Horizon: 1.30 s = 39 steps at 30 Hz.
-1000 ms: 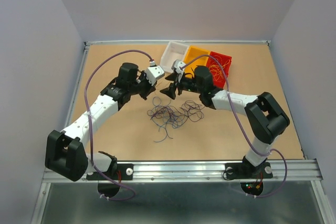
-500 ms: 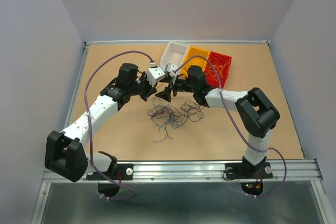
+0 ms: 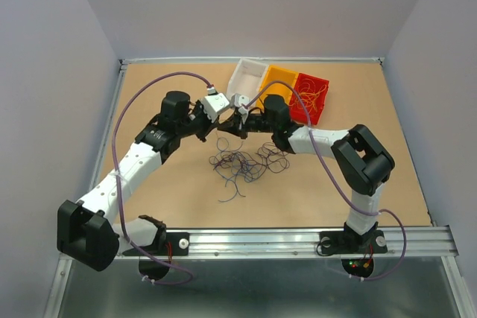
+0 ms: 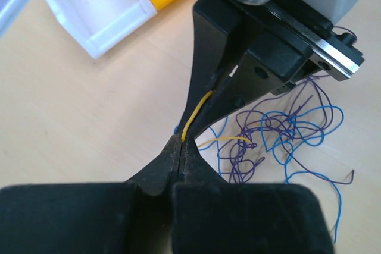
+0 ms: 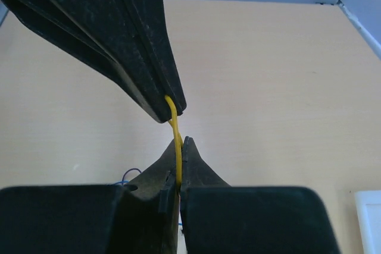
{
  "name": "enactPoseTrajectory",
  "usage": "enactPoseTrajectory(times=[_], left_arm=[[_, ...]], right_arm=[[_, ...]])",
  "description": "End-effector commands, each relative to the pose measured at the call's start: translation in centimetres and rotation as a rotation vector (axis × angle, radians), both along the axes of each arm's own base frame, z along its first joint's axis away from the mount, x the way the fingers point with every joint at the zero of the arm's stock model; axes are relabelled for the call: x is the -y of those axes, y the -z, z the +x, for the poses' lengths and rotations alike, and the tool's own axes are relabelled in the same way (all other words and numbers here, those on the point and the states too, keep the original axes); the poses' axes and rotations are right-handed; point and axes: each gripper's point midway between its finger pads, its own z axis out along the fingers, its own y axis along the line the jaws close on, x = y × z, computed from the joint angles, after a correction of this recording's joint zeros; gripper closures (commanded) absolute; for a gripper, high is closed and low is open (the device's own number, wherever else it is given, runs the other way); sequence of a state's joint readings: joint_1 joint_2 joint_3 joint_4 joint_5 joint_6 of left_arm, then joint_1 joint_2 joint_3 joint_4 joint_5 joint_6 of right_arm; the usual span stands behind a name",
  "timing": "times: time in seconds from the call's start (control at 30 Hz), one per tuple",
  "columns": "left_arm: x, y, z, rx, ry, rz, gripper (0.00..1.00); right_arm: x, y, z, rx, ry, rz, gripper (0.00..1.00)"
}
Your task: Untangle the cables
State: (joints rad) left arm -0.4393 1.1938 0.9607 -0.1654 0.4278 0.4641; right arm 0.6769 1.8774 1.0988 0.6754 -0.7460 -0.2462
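Since a second ago the right hand [image 5: 179,146] has moved left to meet the left hand [image 4: 180,146]. A row of bins [image 3: 277,78] stands just behind them, and the cables [image 3: 242,160] lie tangled on the tan table [image 3: 164,199] nearer the bases. Both hands are clamped tip to tip on one yellow wire [image 5: 174,124].

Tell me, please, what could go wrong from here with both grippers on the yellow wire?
1. The left gripper and right gripper both pinch the yellow wire with only a short span between them; pulling apart may slip or overstretch it.
2. A yellow tail appears to run into the blue and purple tangle, so a pull could drag or tighten it.
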Motion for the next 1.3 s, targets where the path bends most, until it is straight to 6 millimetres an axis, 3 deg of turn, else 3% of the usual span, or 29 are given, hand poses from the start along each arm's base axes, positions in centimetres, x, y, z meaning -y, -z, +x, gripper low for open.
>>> enactPoseTrajectory(times=[0.0, 0.07, 0.13, 0.17, 0.27, 0.3, 0.33, 0.4, 0.5, 0.53, 0.63, 0.73, 0.93, 1.1, 1.23, 1.27], left_arm=[[-0.5, -2.9, 0.9, 0.114, -0.072, -0.057, 1.0], [-1.0, -3.1, 1.4, 0.137, -0.108, -0.063, 0.88], [-1.7, -3.3, 1.7, 0.155, -0.152, -0.068, 0.63], [-2.0, -4.0, 2.0, 0.189, -0.173, -0.096, 0.46], [-3.0, -5.2, 2.4, 0.247, -0.223, -0.133, 0.29], [-3.3, -5.5, 2.2, 0.261, -0.233, -0.146, 0.26], [-3.6, -5.9, 2.4, 0.277, -0.247, -0.164, 0.23], [-4.2, -5.8, 2.4, 0.285, -0.268, -0.175, 0.22], [-4.4, -5.1, 2.8, 0.274, -0.276, -0.175, 0.21], [-4.4, -4.7, 2.8, 0.267, -0.275, -0.172, 0.21], [-4.0, -3.6, 3.2, 0.241, -0.264, -0.157, 0.21], [-3.7, -2.8, 3.4, 0.22, -0.251, -0.149, 0.21], [-2.7, -2.0, 3.0, 0.205, -0.179, -0.142, 0.21], [-2.7, -1.6, 3.1, 0.197, -0.177, -0.138, 0.21], [-2.7, -1.7, 3.1, 0.206, -0.18, -0.141, 0.21], [-2.7, -1.8, 3.1, 0.207, -0.179, -0.142, 0.21]], right_arm=[[-0.5, -3.2, -0.4, 0.056, -0.007, 0.076, 0.99], [-0.1, -3.1, -0.4, 0.007, 0.027, 0.083, 1.0], [0.6, -4.1, 1.1, -0.024, 0.139, 0.102, 0.99], [0.9, -4.5, 1.6, -0.058, 0.187, 0.117, 0.99], [2.5, -6.9, 4.0, -0.103, 0.377, 0.159, 0.99], [3.0, -6.8, 4.5, -0.128, 0.421, 0.143, 0.99], [3.9, -8.4, 5.1, -0.151, 0.496, 0.182, 0.99], [5.1, -9.6, 5.7, -0.173, 0.57, 0.193, 0.99], [7.7, -12.9, 6.4, -0.171, 0.712, 0.267, 0.99], [9.5, -14.7, 6.8, -0.165, 0.793, 0.315, 0.99], [12.8, -17.4, 8.1, -0.16, 0.948, 0.376, 1.0], [15.6, -20.3, 8.7, -0.172, 1.001, 0.445, 0.99], [16.1, -25.0, 6.5, -0.169, 0.901, 0.487, 1.0], [18.8, -26.7, 6.5, -0.141, 1.015, 0.533, 1.0], [20.8, -26.3, 7.9, -0.15, 1.104, 0.531, 1.0], [21.8, -25.6, 9.1, -0.161, 1.139, 0.528, 0.99]])
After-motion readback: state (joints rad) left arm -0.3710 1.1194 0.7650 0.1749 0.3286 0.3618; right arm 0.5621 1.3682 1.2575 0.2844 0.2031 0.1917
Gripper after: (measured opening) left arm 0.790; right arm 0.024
